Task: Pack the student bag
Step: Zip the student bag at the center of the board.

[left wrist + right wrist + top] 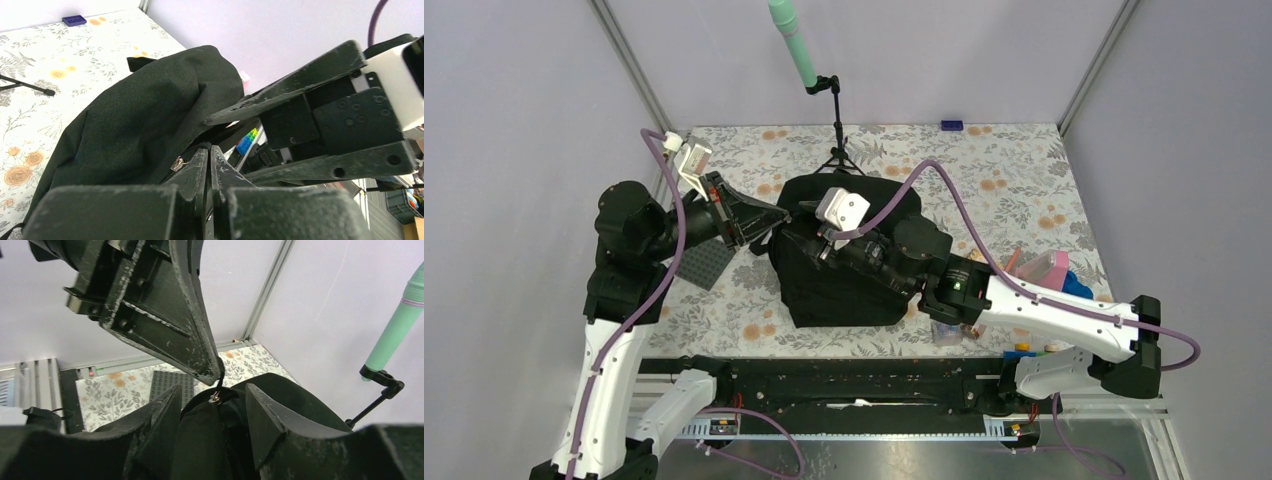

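**Student bag** [824, 290]: one, black, at the middle of the worktop [1024, 180].
**Left tool** [210, 157]: one, clamped on the zipper pull [218, 385].
**Right tool** [212, 390]: one, jaws apart astride the bag's zipped edge, holding nothing.
**Loose on the worktop:**
- one grey baseplate [704, 262]
- one small blue brick [951, 125]
- one heap of coloured pieces [1049, 268], count unclear

**Progress:** judged barely begun, with the zip in hand and loading yet to come.

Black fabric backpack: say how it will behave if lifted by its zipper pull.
The soft black fabric backpack would probably sag and fold; its cloth slumps in creases. Standing upright, it seems unlikely to roll. The small metal zipper pull, pinched by the left gripper, may slide instead of lifting it.
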`<action>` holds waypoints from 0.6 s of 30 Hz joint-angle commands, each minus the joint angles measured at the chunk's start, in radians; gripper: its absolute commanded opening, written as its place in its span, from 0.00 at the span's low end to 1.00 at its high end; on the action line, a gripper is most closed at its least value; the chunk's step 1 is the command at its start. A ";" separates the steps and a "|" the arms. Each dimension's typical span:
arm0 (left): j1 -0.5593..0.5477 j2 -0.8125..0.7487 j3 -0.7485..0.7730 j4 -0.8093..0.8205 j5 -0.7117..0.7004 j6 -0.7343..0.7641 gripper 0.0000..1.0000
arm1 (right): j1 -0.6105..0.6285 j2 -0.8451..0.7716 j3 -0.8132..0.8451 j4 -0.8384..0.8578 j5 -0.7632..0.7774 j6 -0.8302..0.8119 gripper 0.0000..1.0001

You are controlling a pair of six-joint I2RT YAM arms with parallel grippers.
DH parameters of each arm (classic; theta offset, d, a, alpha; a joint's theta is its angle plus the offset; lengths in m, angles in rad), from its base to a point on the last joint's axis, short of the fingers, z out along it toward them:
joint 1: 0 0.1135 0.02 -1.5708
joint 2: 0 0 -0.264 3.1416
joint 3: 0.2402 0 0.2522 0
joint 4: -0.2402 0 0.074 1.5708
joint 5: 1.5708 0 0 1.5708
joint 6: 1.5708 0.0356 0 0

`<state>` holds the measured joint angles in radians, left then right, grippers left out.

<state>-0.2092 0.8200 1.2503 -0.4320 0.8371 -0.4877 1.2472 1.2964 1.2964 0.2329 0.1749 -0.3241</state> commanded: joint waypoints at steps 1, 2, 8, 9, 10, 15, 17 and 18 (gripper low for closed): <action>-0.001 -0.050 0.091 0.164 0.076 0.012 0.00 | -0.005 0.022 -0.025 0.138 0.054 -0.054 0.55; -0.001 -0.053 0.088 0.165 0.085 0.013 0.00 | -0.005 0.026 -0.030 0.147 0.060 -0.060 0.55; -0.001 -0.053 0.087 0.148 0.086 0.028 0.00 | -0.005 0.049 -0.030 0.160 0.073 -0.066 0.49; -0.001 -0.053 0.086 0.148 0.086 0.026 0.00 | -0.004 0.054 -0.028 0.161 0.074 -0.064 0.47; -0.001 -0.055 0.086 0.148 0.086 0.026 0.00 | -0.004 0.057 -0.025 0.158 0.074 -0.063 0.46; -0.001 -0.064 0.083 0.180 0.073 0.003 0.00 | -0.004 0.070 -0.015 0.134 0.071 -0.053 0.43; -0.001 -0.071 0.077 0.199 0.072 -0.013 0.00 | -0.004 0.070 -0.024 0.139 0.073 -0.049 0.42; -0.001 -0.072 0.076 0.204 0.073 -0.018 0.00 | -0.005 0.070 -0.027 0.141 0.074 -0.049 0.41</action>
<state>-0.2092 0.7956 1.2507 -0.4541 0.8719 -0.4686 1.2472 1.3617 1.2644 0.3347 0.2253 -0.3779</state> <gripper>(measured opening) 0.006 0.428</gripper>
